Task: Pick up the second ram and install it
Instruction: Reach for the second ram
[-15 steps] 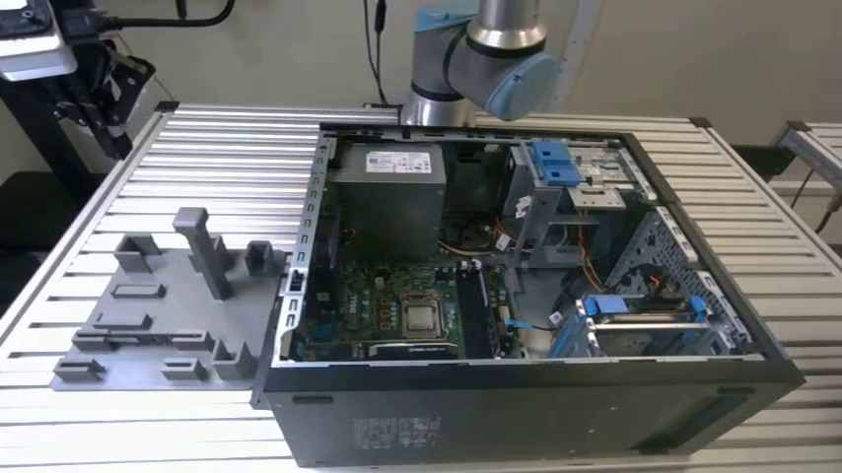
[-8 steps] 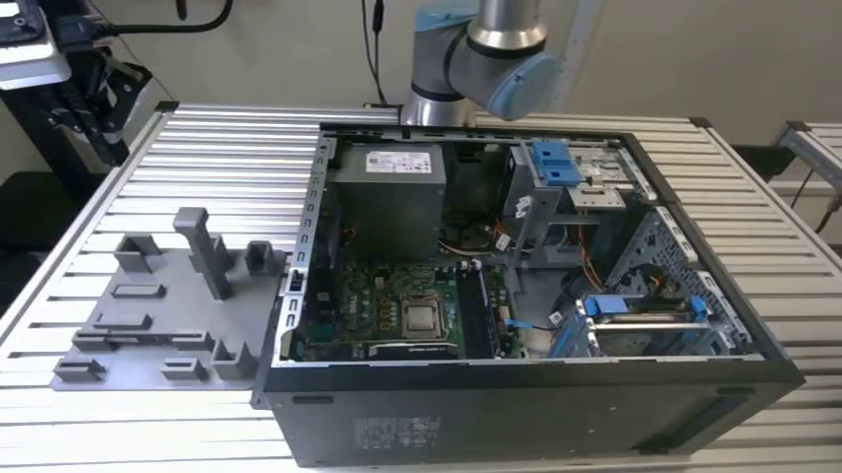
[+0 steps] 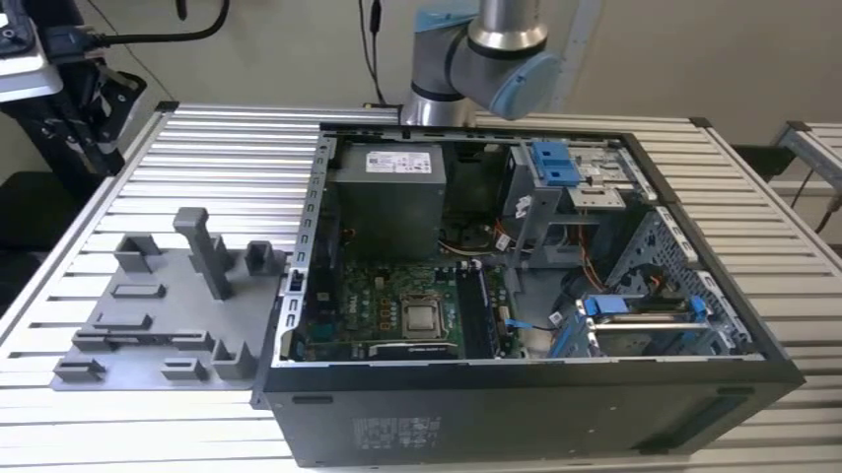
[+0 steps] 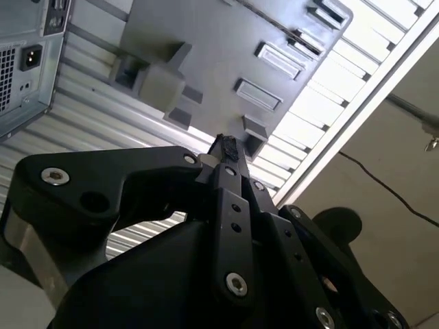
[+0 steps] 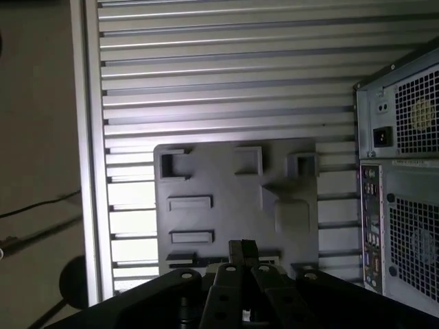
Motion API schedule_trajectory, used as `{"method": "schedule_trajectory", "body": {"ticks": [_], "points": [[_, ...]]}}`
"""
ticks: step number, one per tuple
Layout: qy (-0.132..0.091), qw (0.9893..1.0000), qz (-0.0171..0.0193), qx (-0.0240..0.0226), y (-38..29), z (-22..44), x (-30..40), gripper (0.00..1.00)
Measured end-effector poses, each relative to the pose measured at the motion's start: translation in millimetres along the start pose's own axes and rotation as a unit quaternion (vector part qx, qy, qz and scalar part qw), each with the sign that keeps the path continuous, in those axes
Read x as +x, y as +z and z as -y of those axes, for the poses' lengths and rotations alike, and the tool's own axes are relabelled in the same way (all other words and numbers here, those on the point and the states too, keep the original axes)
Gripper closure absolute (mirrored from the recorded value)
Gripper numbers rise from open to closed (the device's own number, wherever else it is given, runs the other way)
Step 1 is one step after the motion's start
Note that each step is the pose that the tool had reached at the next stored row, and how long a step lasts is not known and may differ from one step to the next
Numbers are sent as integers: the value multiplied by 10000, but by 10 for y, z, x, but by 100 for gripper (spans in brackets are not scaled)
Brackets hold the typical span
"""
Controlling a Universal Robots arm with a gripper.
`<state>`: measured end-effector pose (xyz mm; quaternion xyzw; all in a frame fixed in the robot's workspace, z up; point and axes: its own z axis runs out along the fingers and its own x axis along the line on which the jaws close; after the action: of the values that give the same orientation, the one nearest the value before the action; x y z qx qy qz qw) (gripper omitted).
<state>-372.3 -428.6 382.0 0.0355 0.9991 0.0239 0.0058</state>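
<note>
One open computer case [image 3: 526,404], one grey holder plate [image 3: 145,330] at its 9 o'clock, one grey power-supply box [image 3: 385,202], two blue-fitted drive bays [image 3: 554,164], one robot arm [image 3: 480,59] at 12 o'clock, one gripper [image 4: 226,147], one slatted table [image 3: 224,148].

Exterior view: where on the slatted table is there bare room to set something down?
Bare slats lie behind the grey holder plate, up to the far edge of the table and the open computer case; another strip flanks the case on the exterior view's right. Inside the case is crowded.
</note>
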Motion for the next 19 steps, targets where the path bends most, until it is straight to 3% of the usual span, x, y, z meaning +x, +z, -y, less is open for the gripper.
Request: {"method": "schedule_trajectory", "body": {"ticks": [19], "points": [[0,10000,0,0,66,458,-31,89]]}}
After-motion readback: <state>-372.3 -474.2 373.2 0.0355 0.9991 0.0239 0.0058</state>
